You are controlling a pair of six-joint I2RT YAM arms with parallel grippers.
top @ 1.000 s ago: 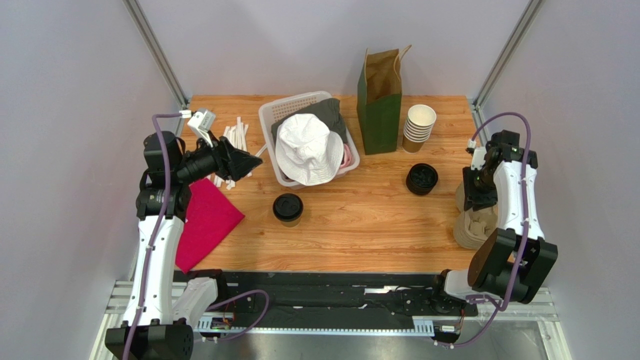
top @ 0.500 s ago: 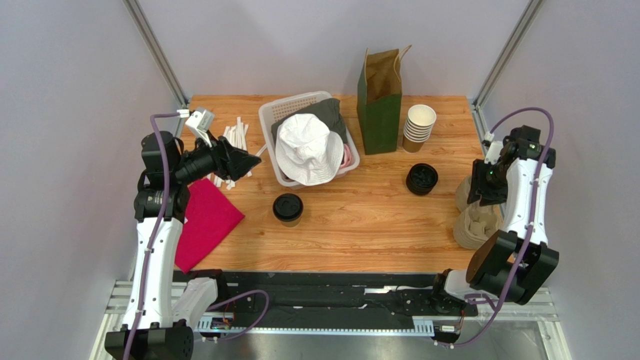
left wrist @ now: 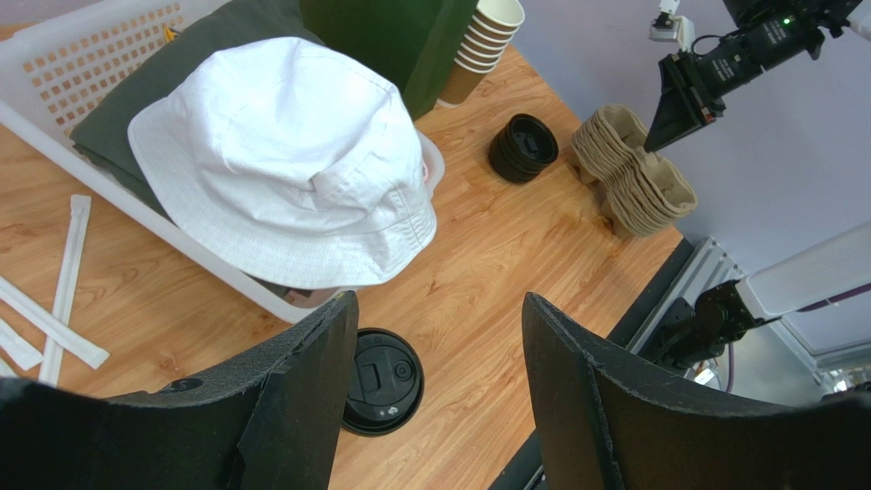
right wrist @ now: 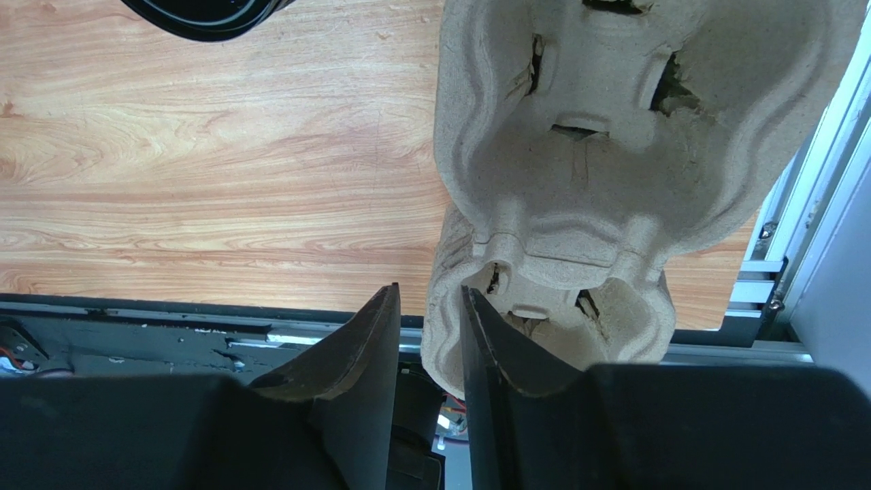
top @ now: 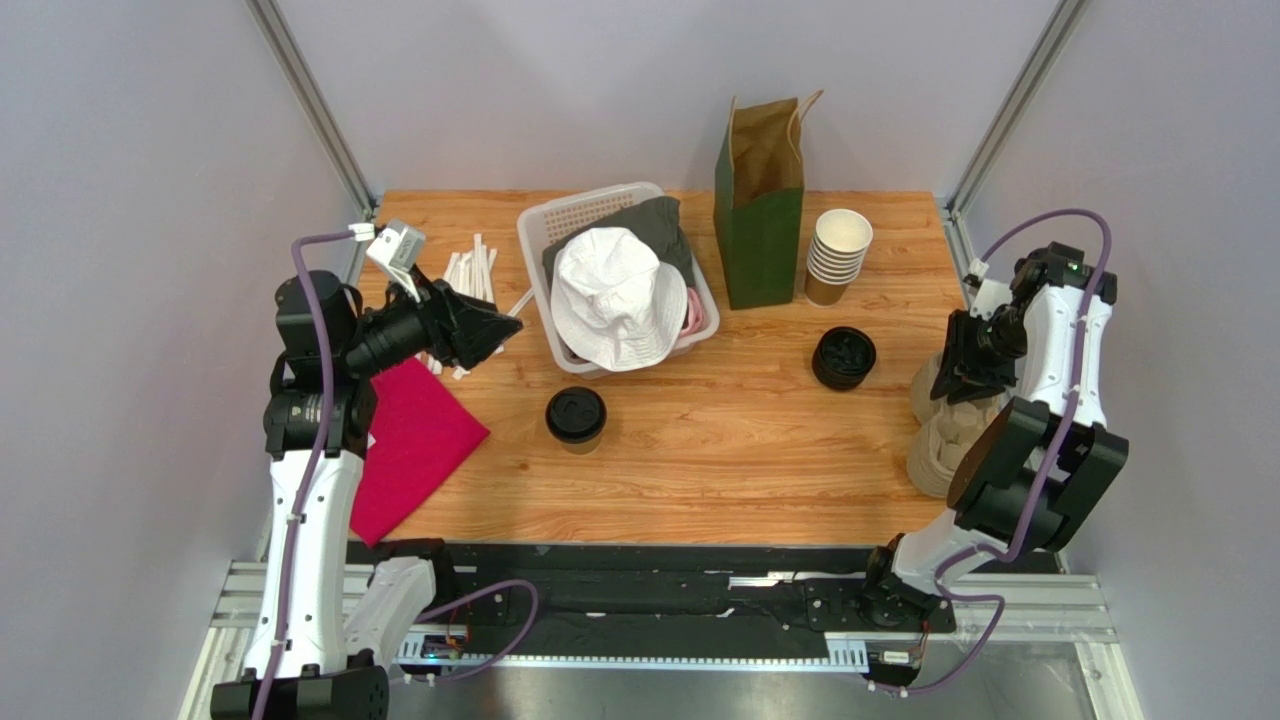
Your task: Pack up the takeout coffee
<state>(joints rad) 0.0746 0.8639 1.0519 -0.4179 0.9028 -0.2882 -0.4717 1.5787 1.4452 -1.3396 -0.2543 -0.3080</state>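
Note:
The takeout coffee (top: pixel 576 416), a brown cup with a black lid, stands upright on the wooden table in front of the basket. In the left wrist view the cup (left wrist: pixel 381 380) shows partly behind the left finger. My left gripper (top: pixel 484 323) is open and empty, in the air to the cup's left over the straws; its jaws (left wrist: pixel 440 316) stand wide apart. My right gripper (top: pixel 962 378) hovers over the pulp cup carriers (top: pixel 944 446) at the right edge. Its jaws (right wrist: pixel 429 296) stand a narrow gap apart, with the carrier stack's edge (right wrist: pixel 613 153) below them and nothing held.
A green paper bag (top: pixel 759 210) stands open at the back. Beside it are a stack of lidless cups (top: pixel 837 252) and a pile of black lids (top: pixel 845 359). A white basket (top: pixel 529 240) holds a white hat (top: pixel 616 297). Wrapped straws (top: pixel 478 267) and a red cloth (top: pixel 413 443) lie left.
The right arm has swung its upper links up and to the right, and its gripper has shifted slightly back over the carriers. The left arm has barely moved.

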